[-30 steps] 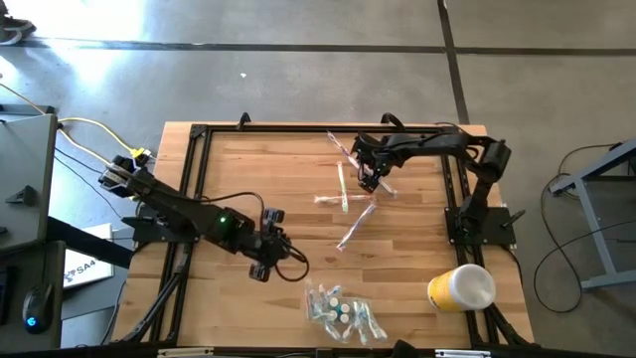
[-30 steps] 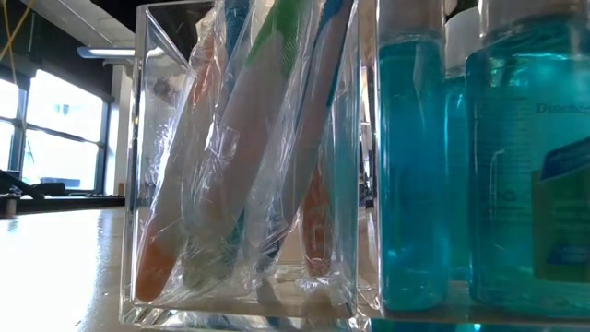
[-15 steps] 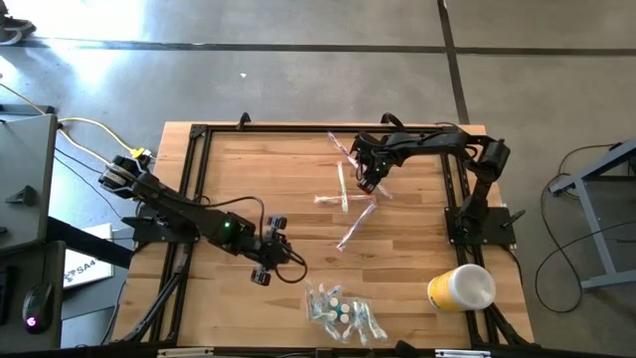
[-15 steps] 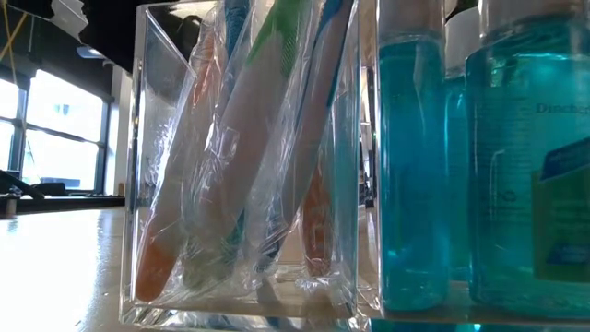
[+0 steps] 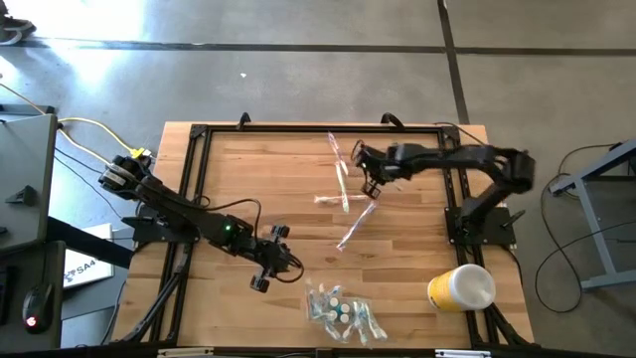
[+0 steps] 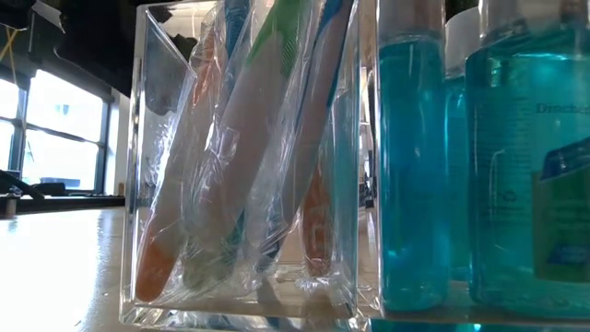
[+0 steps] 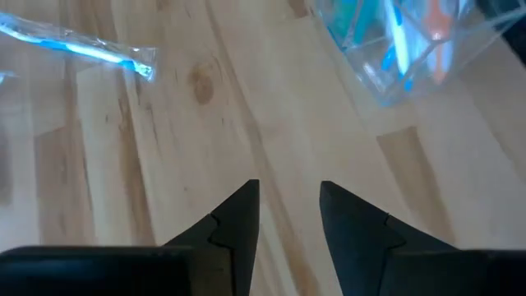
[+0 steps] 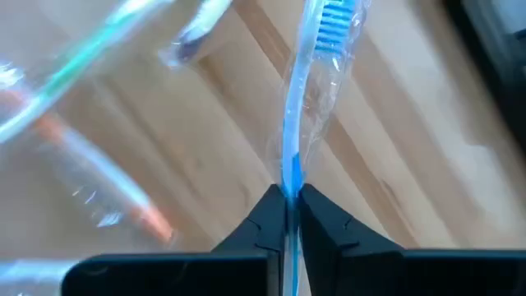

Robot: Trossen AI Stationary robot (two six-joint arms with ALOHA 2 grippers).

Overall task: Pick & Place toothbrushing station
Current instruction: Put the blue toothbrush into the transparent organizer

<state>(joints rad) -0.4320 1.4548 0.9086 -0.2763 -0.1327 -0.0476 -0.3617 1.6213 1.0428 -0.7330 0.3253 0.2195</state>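
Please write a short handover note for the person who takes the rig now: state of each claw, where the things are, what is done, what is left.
Right claw: shut on a blue wrapped toothbrush, over the table's far middle.
Left claw: partly open, empty, low over the wood near the clear holder.
Done: several wrapped brushes already stand in the holder, beside blue bottles.
Left: about four wrapped toothbrushes lie loose mid-table. The yellow cup stands upright at the near right.

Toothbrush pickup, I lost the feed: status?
Right claw shut on blue toothbrush. Left claw open, empty, near clear holder. Nothing in the way.
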